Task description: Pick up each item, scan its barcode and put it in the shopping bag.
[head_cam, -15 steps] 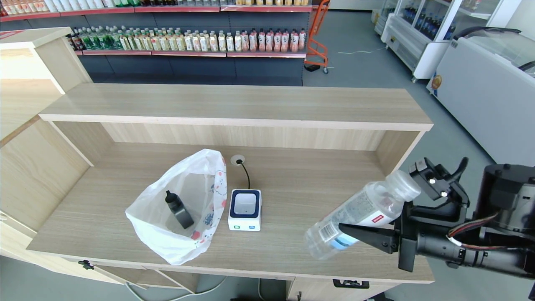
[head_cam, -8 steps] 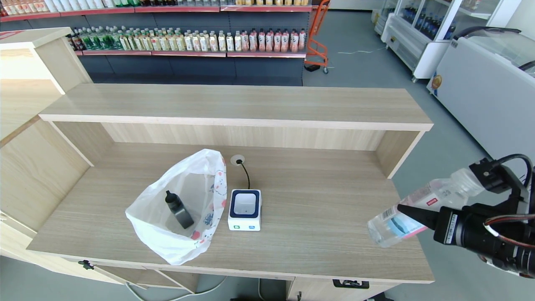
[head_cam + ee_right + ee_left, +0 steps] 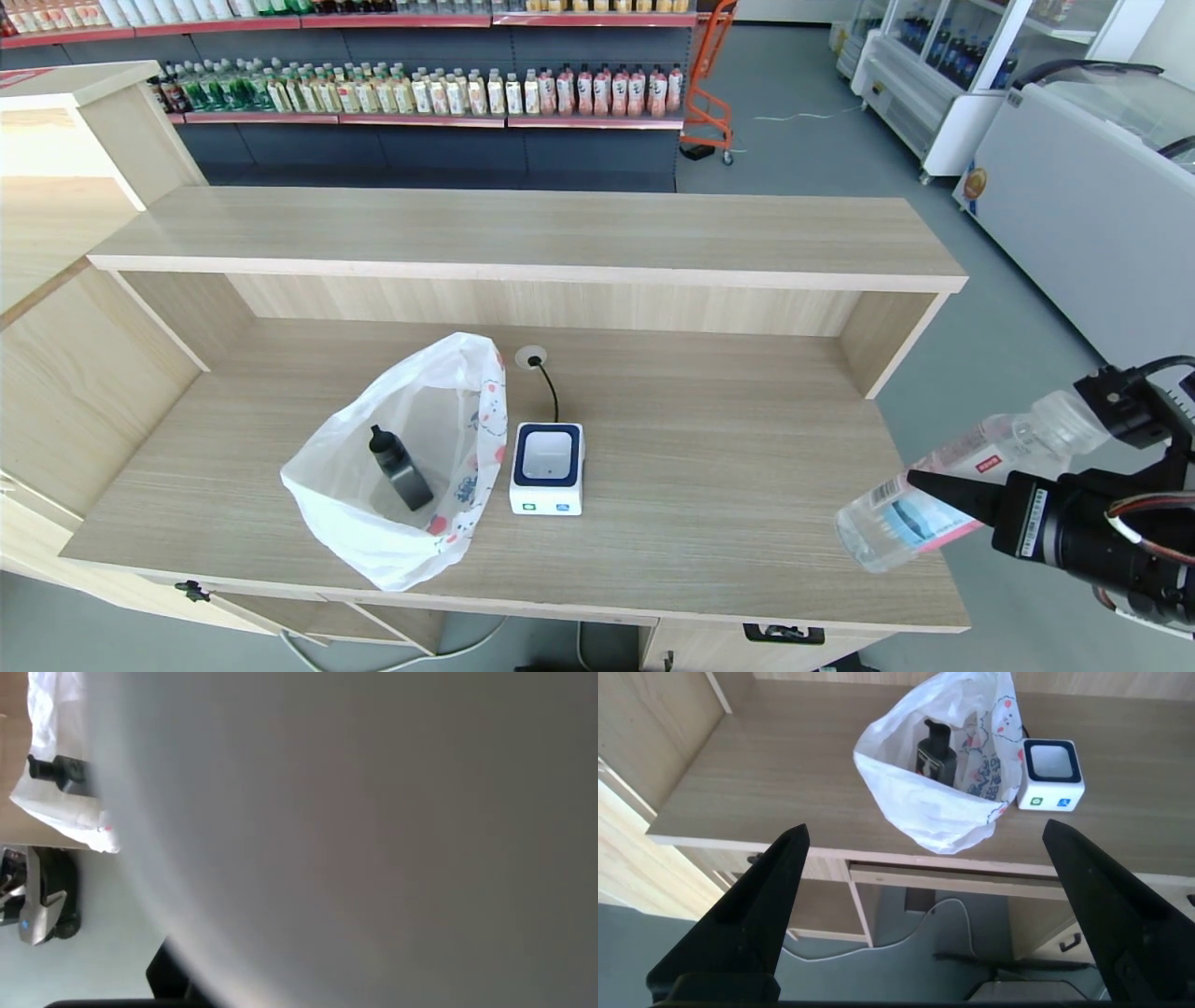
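Head view: we have one dark bottle (image 3: 400, 467) in the bag (image 3: 364, 541); our right pincer (image 3: 1013, 448) grips the clear bottle (image 3: 943, 499) at the right edge of the desk (image 3: 709, 439), its scan and bagging left, we judge. Left pincer (image 3: 924, 829) hangs wide.

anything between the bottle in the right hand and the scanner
Nothing visible. The clear plastic water bottle, held in the right hand at the right end of the wooden counter, has only bare countertop between it and the white box scanner; the white plastic bag sits beyond the scanner.
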